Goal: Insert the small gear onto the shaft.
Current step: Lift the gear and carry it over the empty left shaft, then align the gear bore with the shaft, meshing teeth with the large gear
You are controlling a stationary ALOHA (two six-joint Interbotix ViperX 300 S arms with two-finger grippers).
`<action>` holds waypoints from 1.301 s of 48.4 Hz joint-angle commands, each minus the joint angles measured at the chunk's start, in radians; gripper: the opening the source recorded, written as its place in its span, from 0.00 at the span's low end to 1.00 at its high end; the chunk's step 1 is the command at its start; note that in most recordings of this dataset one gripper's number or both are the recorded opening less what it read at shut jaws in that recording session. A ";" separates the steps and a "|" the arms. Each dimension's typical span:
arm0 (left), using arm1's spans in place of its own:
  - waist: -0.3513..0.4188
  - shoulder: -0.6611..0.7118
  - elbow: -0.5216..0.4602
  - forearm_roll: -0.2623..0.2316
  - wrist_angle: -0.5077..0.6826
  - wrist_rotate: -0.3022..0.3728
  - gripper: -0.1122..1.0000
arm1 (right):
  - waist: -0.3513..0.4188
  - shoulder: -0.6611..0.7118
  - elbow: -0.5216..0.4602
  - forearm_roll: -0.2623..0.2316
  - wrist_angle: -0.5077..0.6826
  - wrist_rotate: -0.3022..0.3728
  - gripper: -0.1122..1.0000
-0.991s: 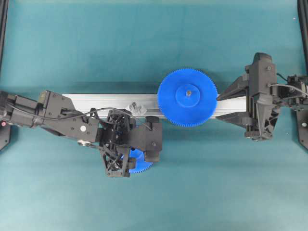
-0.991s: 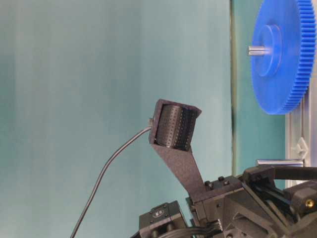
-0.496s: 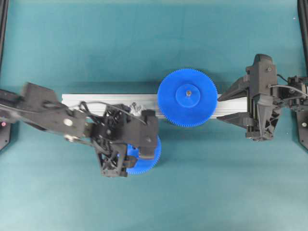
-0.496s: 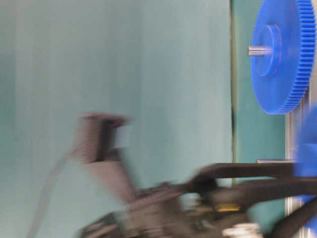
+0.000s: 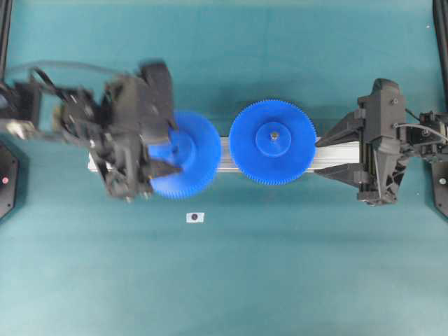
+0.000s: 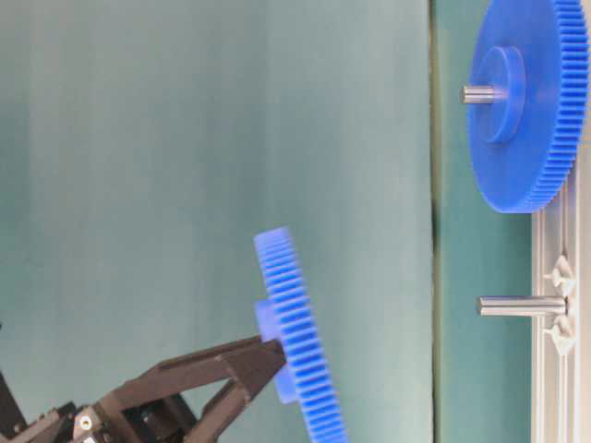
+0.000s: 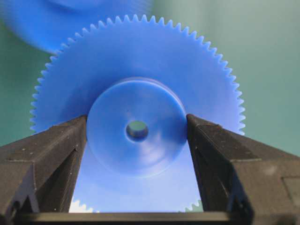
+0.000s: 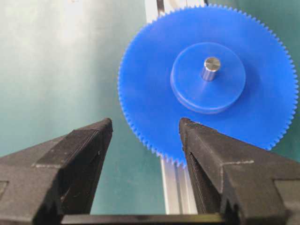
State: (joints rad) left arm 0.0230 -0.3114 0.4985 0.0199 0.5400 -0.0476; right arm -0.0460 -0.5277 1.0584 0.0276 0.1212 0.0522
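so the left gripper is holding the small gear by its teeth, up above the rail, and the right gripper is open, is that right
Not quite. The left gripper holds the small gear by its raised hub, not its teeth; the left wrist view shows the fingers against the hub's sides. The rest stands: it is above the rail, right gripper open.

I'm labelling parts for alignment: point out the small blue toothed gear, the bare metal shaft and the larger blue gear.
small blue toothed gear [image 7: 137,131], left wrist view, hub face.
bare metal shaft [image 6: 519,305], table-level view, mid-pin.
larger blue gear [image 5: 294,161], overhead view, disc face.
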 commanded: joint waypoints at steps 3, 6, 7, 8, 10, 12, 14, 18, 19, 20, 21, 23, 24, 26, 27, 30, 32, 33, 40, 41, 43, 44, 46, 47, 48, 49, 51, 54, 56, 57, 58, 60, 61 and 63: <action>0.009 -0.026 0.005 0.003 -0.023 0.052 0.74 | -0.002 -0.006 -0.008 0.003 -0.014 0.009 0.72; 0.011 -0.020 0.011 0.002 -0.035 0.074 0.74 | -0.002 -0.006 -0.008 0.002 -0.015 0.009 0.72; 0.011 -0.015 0.014 0.002 -0.041 0.080 0.74 | -0.002 -0.006 -0.008 0.003 -0.015 0.009 0.72; 0.012 -0.012 0.017 0.002 -0.048 0.083 0.74 | -0.002 -0.006 -0.008 0.003 -0.015 0.009 0.72; 0.018 -0.003 0.021 0.002 -0.063 0.087 0.74 | -0.002 -0.006 -0.008 0.003 -0.015 0.009 0.72; 0.026 0.008 0.026 0.002 -0.083 0.089 0.74 | -0.002 -0.006 -0.009 0.003 -0.015 0.009 0.72; 0.032 0.020 0.031 0.002 -0.114 0.089 0.74 | -0.002 -0.008 -0.008 0.003 -0.015 0.008 0.72; 0.041 0.044 0.037 0.002 -0.160 0.092 0.74 | -0.002 -0.006 -0.008 0.003 -0.018 0.009 0.72; 0.041 0.051 0.040 0.002 -0.169 0.092 0.74 | -0.002 -0.008 -0.008 0.003 -0.018 0.009 0.72; 0.043 0.057 0.043 0.002 -0.175 0.092 0.74 | -0.002 -0.008 -0.008 0.003 -0.020 0.009 0.72; 0.043 0.063 0.046 0.002 -0.179 0.092 0.74 | -0.002 -0.008 -0.008 0.003 -0.020 0.009 0.72; 0.043 0.077 0.049 0.002 -0.186 0.092 0.74 | -0.002 -0.008 -0.008 0.003 -0.020 0.009 0.72; 0.043 0.083 0.049 0.002 -0.186 0.092 0.74 | -0.002 -0.008 -0.008 0.003 -0.021 0.009 0.72; 0.043 0.098 0.052 0.002 -0.186 0.089 0.74 | -0.002 -0.008 -0.008 0.003 -0.021 0.009 0.72; 0.043 0.104 0.054 0.002 -0.186 0.087 0.74 | -0.002 -0.008 -0.008 0.003 -0.023 0.009 0.72; 0.043 0.118 0.058 0.002 -0.186 0.087 0.74 | -0.002 -0.008 -0.008 0.003 -0.025 0.009 0.72; 0.043 0.129 0.060 0.002 -0.186 0.087 0.74 | -0.002 -0.008 -0.008 0.003 -0.026 0.009 0.72; 0.043 0.135 0.061 0.002 -0.187 0.087 0.74 | -0.002 -0.009 -0.008 0.003 -0.026 0.009 0.72; 0.043 0.173 0.057 0.002 -0.192 0.087 0.74 | -0.002 -0.008 -0.008 0.003 -0.028 0.009 0.72; 0.043 0.178 0.055 0.002 -0.192 0.087 0.74 | -0.002 -0.008 -0.008 0.003 -0.028 0.009 0.72; 0.043 0.189 0.054 0.002 -0.192 0.087 0.74 | -0.002 -0.008 -0.008 0.003 -0.028 0.009 0.72; 0.043 0.192 0.052 0.002 -0.192 0.087 0.74 | -0.002 -0.008 -0.008 0.005 -0.028 0.009 0.72; 0.043 0.201 0.052 0.002 -0.192 0.086 0.74 | -0.002 -0.008 -0.008 0.003 -0.028 0.009 0.72; 0.043 0.206 0.051 0.002 -0.192 0.087 0.74 | -0.002 -0.008 -0.008 0.003 -0.028 0.009 0.72; 0.043 0.210 0.051 0.002 -0.192 0.087 0.74 | -0.002 -0.008 -0.008 0.003 -0.028 0.009 0.72; 0.043 0.213 0.051 0.002 -0.192 0.087 0.74 | -0.002 -0.009 -0.008 0.003 -0.029 0.009 0.72; 0.043 0.218 0.051 0.002 -0.192 0.087 0.74 | -0.002 -0.008 -0.008 0.005 -0.028 0.009 0.72; 0.043 0.227 0.049 0.002 -0.192 0.087 0.74 | -0.002 -0.009 -0.008 0.005 -0.029 0.009 0.72; 0.043 0.233 0.048 0.002 -0.192 0.087 0.74 | -0.002 -0.009 -0.008 0.005 -0.028 0.009 0.72; 0.043 0.235 0.046 0.002 -0.192 0.086 0.74 | -0.002 -0.009 -0.008 0.003 -0.028 0.009 0.72; 0.043 0.238 0.046 0.002 -0.192 0.086 0.74 | -0.002 -0.008 -0.008 0.005 -0.028 0.009 0.72; 0.043 0.242 0.046 0.002 -0.193 0.087 0.74 | -0.002 -0.009 -0.006 0.005 -0.028 0.009 0.72; 0.043 0.245 0.046 0.002 -0.192 0.087 0.74 | -0.002 -0.008 -0.006 0.003 -0.028 0.009 0.72; 0.043 0.252 0.043 0.002 -0.193 0.087 0.74 | -0.002 -0.008 -0.005 0.003 -0.028 0.009 0.72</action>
State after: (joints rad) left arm 0.0660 -0.0614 0.5614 0.0199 0.3543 0.0414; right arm -0.0460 -0.5292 1.0584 0.0307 0.1012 0.0537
